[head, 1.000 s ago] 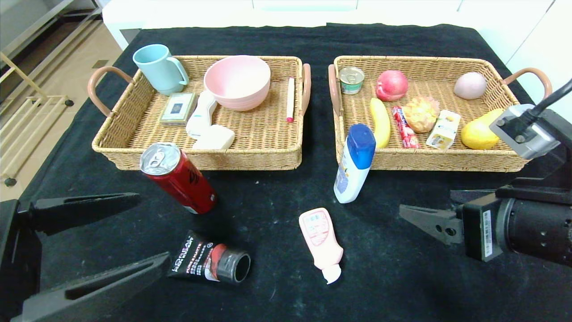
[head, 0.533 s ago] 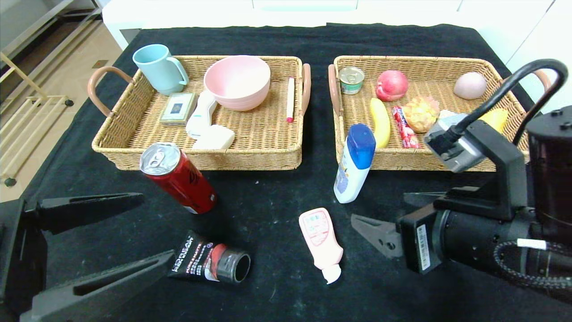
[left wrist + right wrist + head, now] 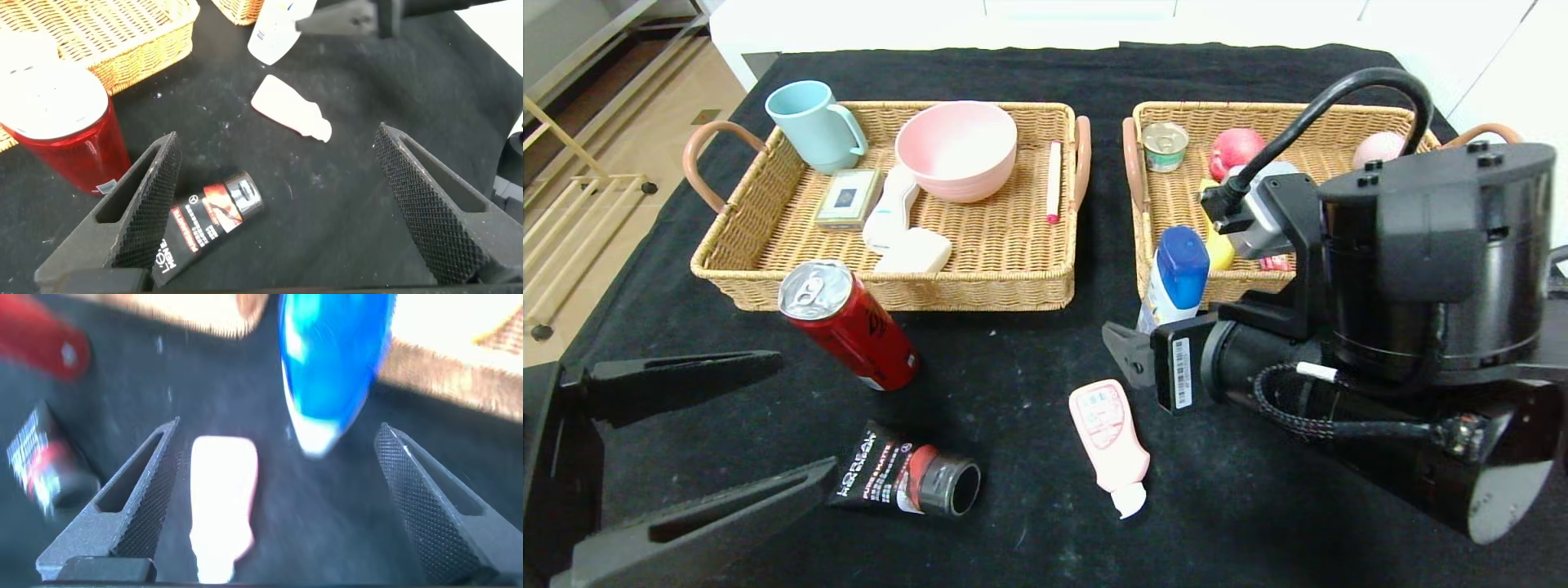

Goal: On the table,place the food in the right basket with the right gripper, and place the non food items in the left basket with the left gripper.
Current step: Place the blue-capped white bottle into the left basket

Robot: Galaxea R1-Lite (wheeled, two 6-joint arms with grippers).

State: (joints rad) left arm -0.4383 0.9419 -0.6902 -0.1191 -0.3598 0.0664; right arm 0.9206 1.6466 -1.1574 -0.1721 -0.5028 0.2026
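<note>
Head view: one red can [image 3: 848, 323], one black tube [image 3: 905, 480], one pink squeeze bottle [image 3: 1109, 434] and one blue-capped white bottle [image 3: 1173, 282] sit on the table [image 3: 1013, 367] before two baskets. My right claw [image 3: 278, 498] gapes wide, empty, near that bottle; my left claw [image 3: 286, 212] gapes too.

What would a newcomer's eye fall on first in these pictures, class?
First, the big black right gripper, jaws open, reaching across the table beside the white bottle with the blue cap. Next, the red can standing in front of the left basket, with the black tube and pink bottle lying nearer the robot.
</note>
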